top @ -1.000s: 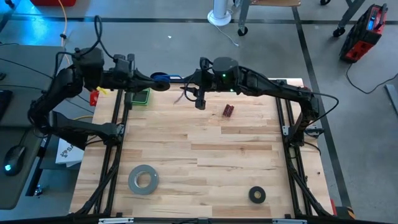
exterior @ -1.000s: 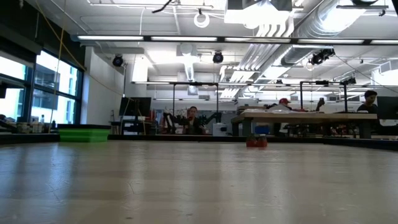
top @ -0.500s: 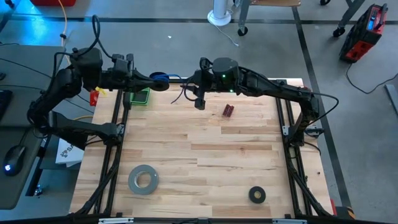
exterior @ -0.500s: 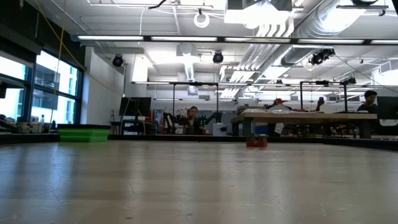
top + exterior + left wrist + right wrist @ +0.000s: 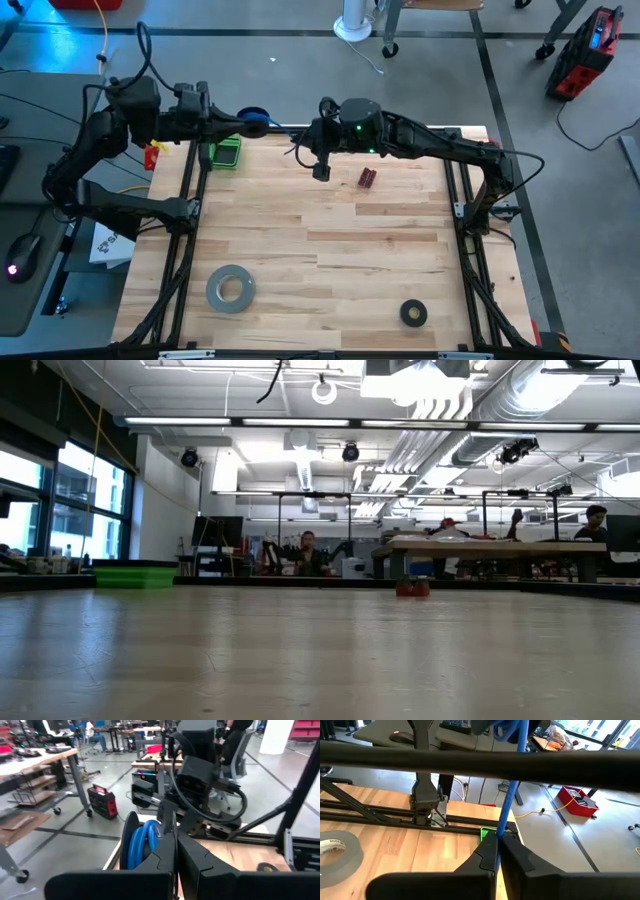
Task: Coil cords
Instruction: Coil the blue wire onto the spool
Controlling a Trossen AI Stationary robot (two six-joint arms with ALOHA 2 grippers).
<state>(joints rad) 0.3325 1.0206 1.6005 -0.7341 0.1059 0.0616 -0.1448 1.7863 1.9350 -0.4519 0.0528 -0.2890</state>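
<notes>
Left gripper clamps the spool (blue coil wound on); right gripper pinches the blue cord.

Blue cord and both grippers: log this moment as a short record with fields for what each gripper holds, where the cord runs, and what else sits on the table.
left gripper: shut on the black spool, held at the table's far edge
blue cord: wound on the spool, one strand running to the right gripper
right gripper: shut on the blue cord, above the far part of the table
table: grey tape roll, black ring, small red item, green tray
coiling: under way, cord partly wound
</notes>
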